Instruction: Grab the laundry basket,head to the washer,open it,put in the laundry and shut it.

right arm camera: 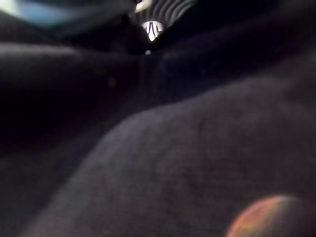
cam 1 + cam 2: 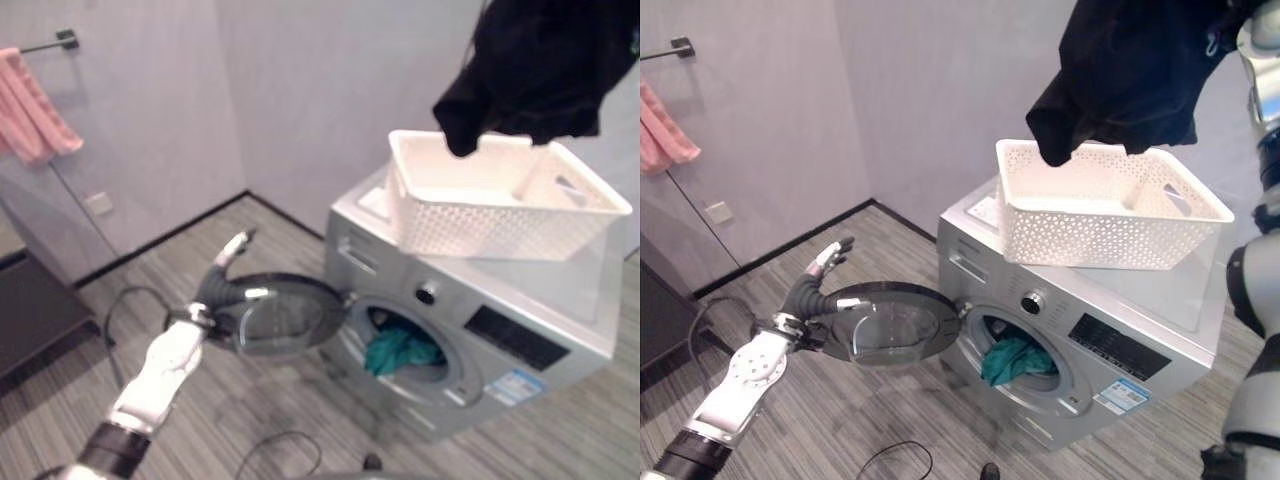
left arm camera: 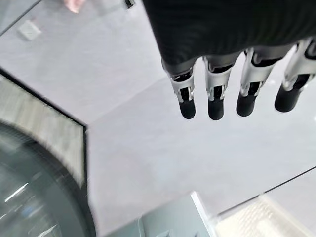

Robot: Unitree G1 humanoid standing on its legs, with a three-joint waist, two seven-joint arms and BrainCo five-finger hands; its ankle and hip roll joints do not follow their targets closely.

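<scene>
My left hand (image 2: pixel 805 290): dark ribbed cover, silver fingers (image 3: pixel 215 89) with dark tips; forearm white, dark cuff below.

One washer (image 2: pixel 1110 350) stands here, with one round door (image 2: pixel 890 320) swung open. One white laundry basket (image 2: pixel 1105 205) sits on top of it. Two pieces of laundry can be counted: one black garment (image 2: pixel 1130 70) hanging above the basket and one teal piece (image 2: pixel 1010 358) in the drum opening. One pink towel (image 2: pixel 35 105) hangs on one wall rail (image 2: pixel 50 42). One wall socket (image 2: pixel 717 211) shows low on the wall.
</scene>
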